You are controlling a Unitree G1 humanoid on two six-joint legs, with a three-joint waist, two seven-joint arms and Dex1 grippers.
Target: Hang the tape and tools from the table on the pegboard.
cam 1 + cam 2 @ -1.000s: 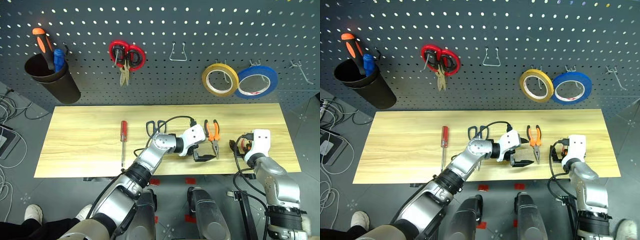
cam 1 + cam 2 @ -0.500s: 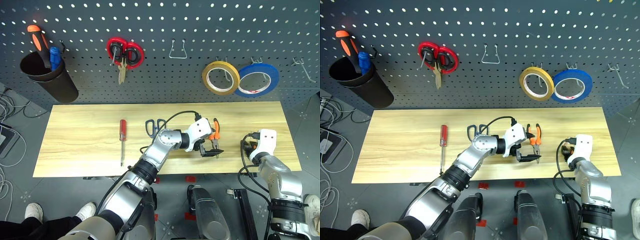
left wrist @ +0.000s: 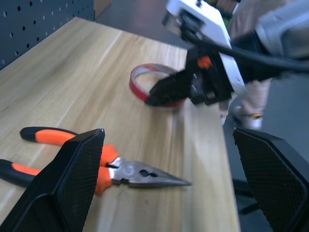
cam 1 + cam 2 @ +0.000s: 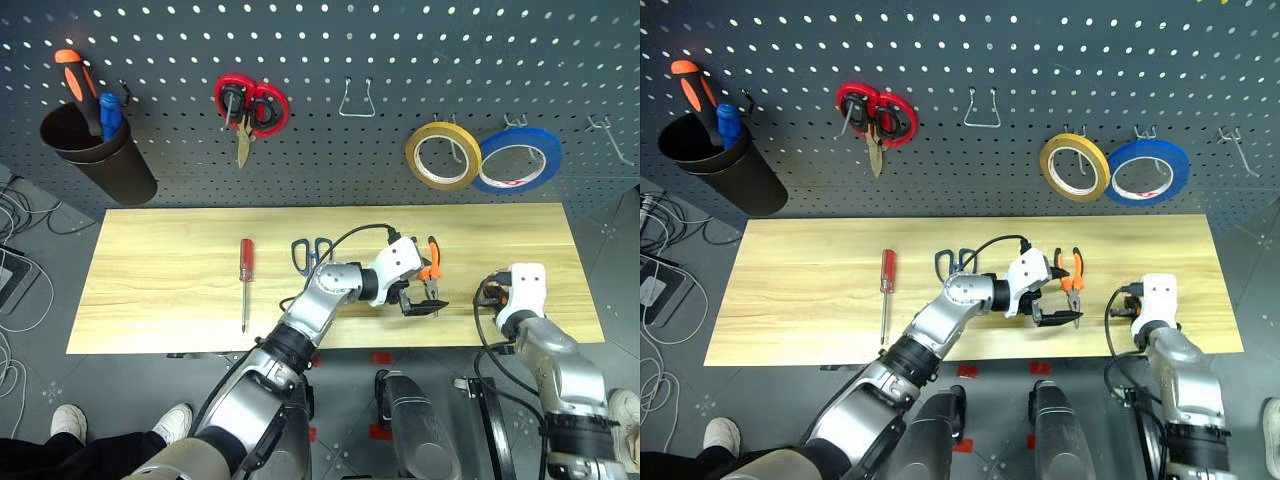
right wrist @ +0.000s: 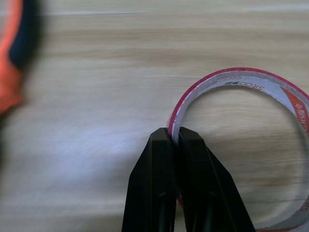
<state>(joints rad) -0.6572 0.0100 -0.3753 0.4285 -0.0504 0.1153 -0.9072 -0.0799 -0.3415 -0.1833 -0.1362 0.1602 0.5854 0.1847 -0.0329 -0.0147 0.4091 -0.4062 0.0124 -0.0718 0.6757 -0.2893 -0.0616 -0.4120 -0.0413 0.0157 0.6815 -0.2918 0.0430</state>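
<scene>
While my right gripper point(image 5: 175, 136) pinches the light, thin tape point(image 5: 241, 121) by its rim at nine o'clock, my left gripper point(image 3: 164, 159) gapes wide over the pliers point(image 3: 96, 166).

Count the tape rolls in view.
3: yellow roll and blue roll hanging on the pegboard; red tape on the table, pinched by the right gripper.

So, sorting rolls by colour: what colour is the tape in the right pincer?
Red tape, clearest in the right wrist view.
</scene>
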